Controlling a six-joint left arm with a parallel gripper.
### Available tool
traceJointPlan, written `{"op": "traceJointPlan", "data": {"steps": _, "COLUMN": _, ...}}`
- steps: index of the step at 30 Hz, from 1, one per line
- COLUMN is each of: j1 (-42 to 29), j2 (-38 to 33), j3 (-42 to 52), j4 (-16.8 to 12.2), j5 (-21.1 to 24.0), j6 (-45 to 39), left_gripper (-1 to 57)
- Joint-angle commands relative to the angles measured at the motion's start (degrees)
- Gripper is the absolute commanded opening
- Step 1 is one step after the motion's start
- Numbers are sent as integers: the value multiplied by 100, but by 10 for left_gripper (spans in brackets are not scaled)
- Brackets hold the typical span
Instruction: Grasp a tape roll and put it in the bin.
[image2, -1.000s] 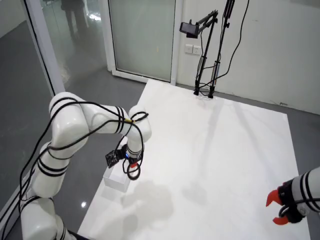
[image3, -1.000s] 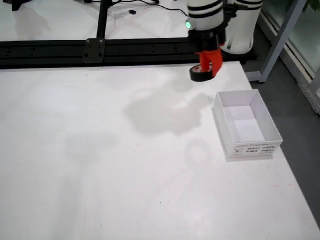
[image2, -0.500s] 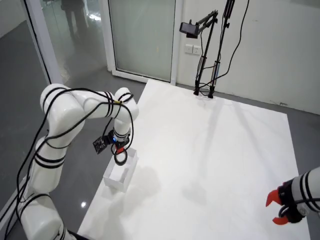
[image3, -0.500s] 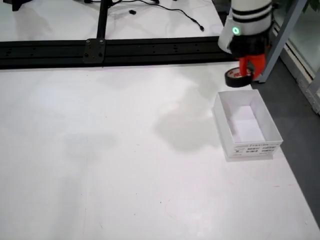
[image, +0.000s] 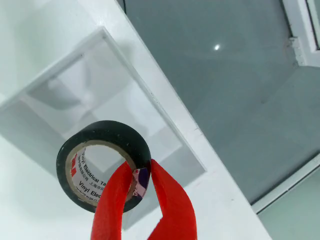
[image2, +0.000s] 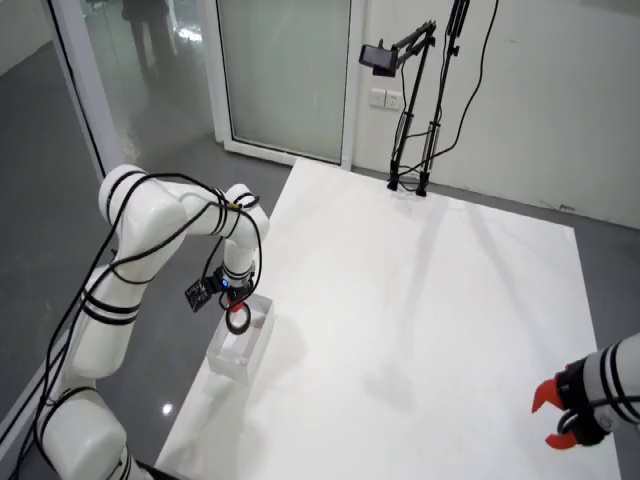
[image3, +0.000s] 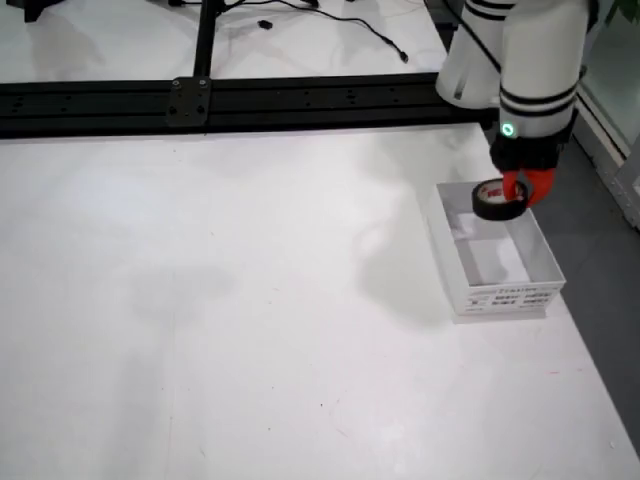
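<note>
My arm reaches down; gripper clenched on tape roll, white bin open directly beneath the jaws.

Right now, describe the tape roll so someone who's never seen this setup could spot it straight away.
Start at the white table and go to the open white box at its edge. Above it, red gripper fingers pinch a black tape roll; the only black ring, with a pale printed core.
</note>
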Motion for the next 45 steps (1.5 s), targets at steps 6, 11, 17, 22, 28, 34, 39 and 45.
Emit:
{"op": "traceJointPlan", "data": {"steps": 6, "j1": 184, "j2": 640, "j3": -25, "j4": -89, "j5": -905, "j6": 167, "left_gripper": -9}}
{"op": "traceJointPlan", "data": {"steps": 11, "j1": 131, "j2": 649, "j3": -25, "j4": -142, "j5": -914, "j6": 167, "left_gripper": -9}}
{"op": "traceJointPlan", "data": {"steps": 17, "j1": 104, "j2": 649, "j3": -25, "j4": -282, "j5": -826, "j6": 167, "left_gripper": 160}}
{"op": "traceJointPlan", "data": {"steps": 22, "j1": 96, "j2": 649, "j3": -25, "j4": -449, "j5": -668, "j6": 167, "left_gripper": 300}}
{"op": "traceJointPlan", "data": {"steps": 28, "j1": 34, "j2": 587, "j3": -25, "j4": -441, "j5": -703, "j6": 167, "left_gripper": 233}}
{"op": "traceJointPlan", "data": {"steps": 34, "j1": -71, "j2": 25, "j3": -25, "j4": -142, "j5": -281, "j6": 167, "left_gripper": -6}}
{"op": "traceJointPlan", "data": {"steps": 39, "j1": -291, "j2": -784, "j3": -25, "j4": 139, "j5": 290, "j6": 167, "left_gripper": -6}}
{"op": "traceJointPlan", "data": {"steps": 45, "j1": -757, "j2": -1707, "j3": -25, "j4": 298, "j5": 826, "j6": 167, "left_gripper": -6}}
